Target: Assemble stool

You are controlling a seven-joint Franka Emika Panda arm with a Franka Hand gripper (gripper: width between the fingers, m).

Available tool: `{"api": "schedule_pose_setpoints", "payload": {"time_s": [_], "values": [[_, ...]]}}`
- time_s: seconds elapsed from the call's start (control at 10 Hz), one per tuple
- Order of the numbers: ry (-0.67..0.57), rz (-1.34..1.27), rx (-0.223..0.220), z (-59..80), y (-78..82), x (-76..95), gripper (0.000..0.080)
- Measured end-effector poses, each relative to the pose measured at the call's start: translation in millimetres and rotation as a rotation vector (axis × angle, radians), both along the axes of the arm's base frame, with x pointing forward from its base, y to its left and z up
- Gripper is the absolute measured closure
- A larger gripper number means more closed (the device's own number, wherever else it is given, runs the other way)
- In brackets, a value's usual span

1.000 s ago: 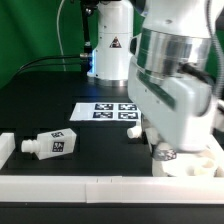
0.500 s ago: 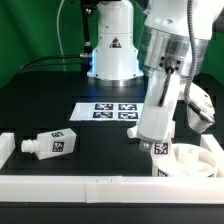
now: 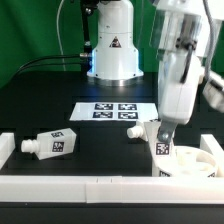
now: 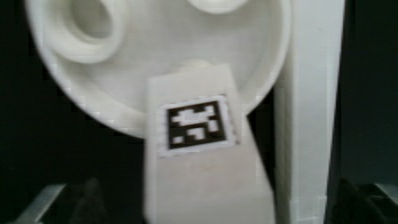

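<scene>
Black desk (image 3: 45, 100), green backdrop. Jaws are open above a leg (image 3: 163, 148), leaning at the edge of round seat (image 3: 200, 160), ext. view's right. Second leg (image 3: 52, 144) lies well apart, at left.

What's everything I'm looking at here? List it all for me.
seat: one, white, round, front of table, exterior view's right
leaning leg: one, white, tagged, at the seat
loose legs: two, white, lying at exterior view's left and behind the seat
marker board: one, white, table centre
border rails: several, white, table's front and left edges
table: one, black
arm: one, white, above the seat
gripper: one, open
</scene>
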State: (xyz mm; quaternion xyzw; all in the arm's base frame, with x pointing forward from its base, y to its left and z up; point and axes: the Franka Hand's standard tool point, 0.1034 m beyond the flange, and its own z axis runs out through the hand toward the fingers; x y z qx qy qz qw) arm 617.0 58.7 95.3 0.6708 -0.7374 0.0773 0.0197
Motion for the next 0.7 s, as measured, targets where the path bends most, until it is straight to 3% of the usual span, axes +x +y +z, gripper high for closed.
{"api": "schedule_pose_setpoints", "payload": {"time_s": [0.2, 0.6, 0.7], "values": [[0.031, 0.05, 0.023, 25.0, 7.2, -7.4, 0.0151], [0.063, 0.3, -0.001, 16.9, 5.5, -7.7, 0.015], [0.005, 0.378, 0.014, 16.7, 4.0, -9.5, 0.015]]}}
